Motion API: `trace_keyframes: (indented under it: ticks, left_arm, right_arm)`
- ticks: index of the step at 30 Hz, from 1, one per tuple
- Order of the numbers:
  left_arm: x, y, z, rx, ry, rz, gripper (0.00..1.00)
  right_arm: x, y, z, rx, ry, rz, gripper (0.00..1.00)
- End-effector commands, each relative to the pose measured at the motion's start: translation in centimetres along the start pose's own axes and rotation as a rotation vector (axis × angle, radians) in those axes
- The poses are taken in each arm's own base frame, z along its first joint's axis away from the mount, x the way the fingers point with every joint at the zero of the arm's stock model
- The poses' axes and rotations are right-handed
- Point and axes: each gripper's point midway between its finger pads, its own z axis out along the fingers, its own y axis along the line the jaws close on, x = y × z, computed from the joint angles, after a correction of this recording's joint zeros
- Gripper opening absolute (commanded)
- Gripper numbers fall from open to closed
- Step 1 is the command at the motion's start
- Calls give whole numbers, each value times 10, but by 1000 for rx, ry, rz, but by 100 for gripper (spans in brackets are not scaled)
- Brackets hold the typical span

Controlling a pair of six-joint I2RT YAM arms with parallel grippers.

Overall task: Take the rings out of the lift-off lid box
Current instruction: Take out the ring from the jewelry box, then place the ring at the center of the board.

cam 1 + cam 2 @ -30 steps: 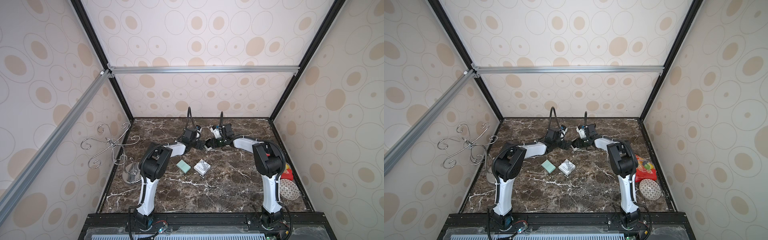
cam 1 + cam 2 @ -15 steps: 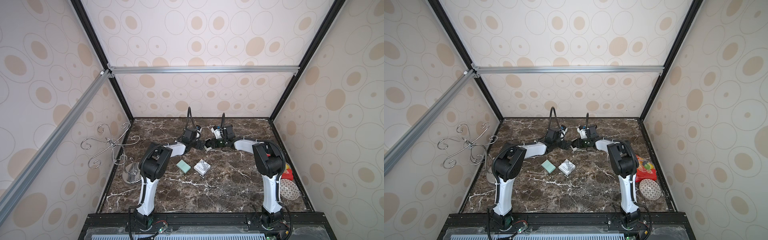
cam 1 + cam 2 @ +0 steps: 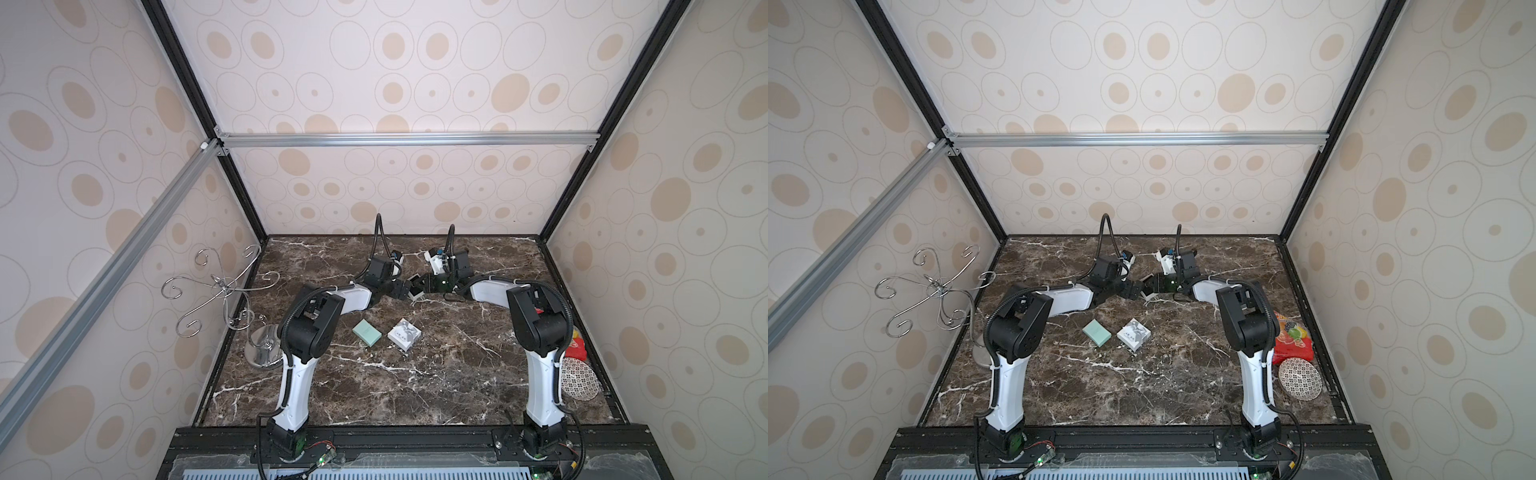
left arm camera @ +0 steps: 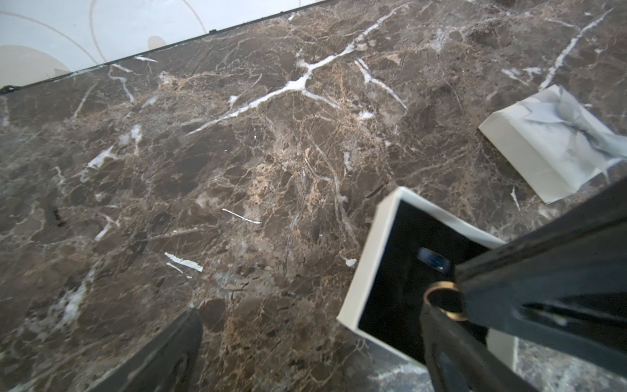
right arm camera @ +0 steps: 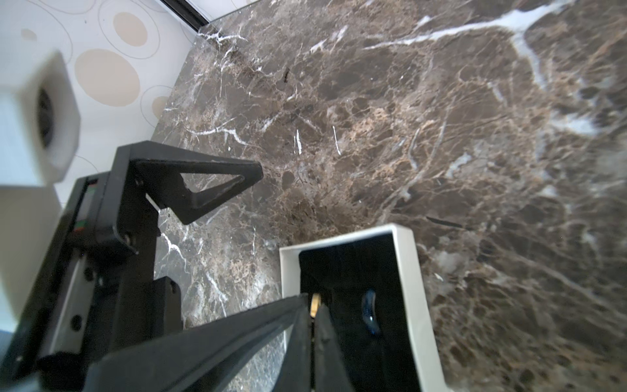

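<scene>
Extraction in hand: right end effector (image 5: 314, 307) clamped on thin gold metal ring (image 4: 441, 292) inside open white black-lined box (image 5: 407, 271); left end effector (image 3: 402, 288) spread apart. Next, likely: straight lift; blue ring (image 5: 369, 310) to follow.

Left arm (image 3: 307, 332) and right arm (image 3: 536, 328) reach to the counter's (image 3: 415, 374) far middle. The left gripper (image 5: 213, 230) gapes and the right gripper (image 5: 312, 317) pinches a ring (image 5: 315, 301).

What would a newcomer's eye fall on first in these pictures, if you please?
At the far middle of the marble table, the right pincer is shut on a gold ring inside the open white box; a blue ring lies beside it. A curly silver wire stand rises by the table's left edge.
</scene>
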Motion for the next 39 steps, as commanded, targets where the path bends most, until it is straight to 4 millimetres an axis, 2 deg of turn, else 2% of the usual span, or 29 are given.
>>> trace_keyframes:
  ticks: [1, 8, 12, 15, 23, 27, 33, 35, 39]
  left_arm:
    - [9, -1, 6, 3, 20, 23, 100]
    - [6, 2, 4, -4, 17, 27, 100]
    - [1, 6, 1, -10, 7, 27, 100]
    - [-1, 6, -1, -8, 1, 30, 100]
    - [-9, 4, -7, 0, -28, 38, 100]
    - [-11, 5, -12, 2, -41, 38, 100]
    - [-15, 2, -20, 9, -60, 34, 100]
    - [-15, 2, -22, 11, -64, 31, 100]
    - [-15, 1, -24, 15, -64, 27, 100]
  right_arm:
    - [-13, 9, -10, -35, -40, -2, 0]
    - [-14, 10, -15, -39, -49, -3, 0]
    - [-9, 15, -28, -31, -39, -17, 0]
    - [-1, 24, -44, -26, -26, -38, 0]
    - [48, 35, -93, 28, 32, -14, 0]
    - [60, 39, -110, 18, 43, 37, 0]
    - [96, 62, -128, -72, 107, 95, 0]
    - [116, 73, -132, -95, 156, 83, 0]
    - [159, 108, -136, -164, 282, 37, 0]
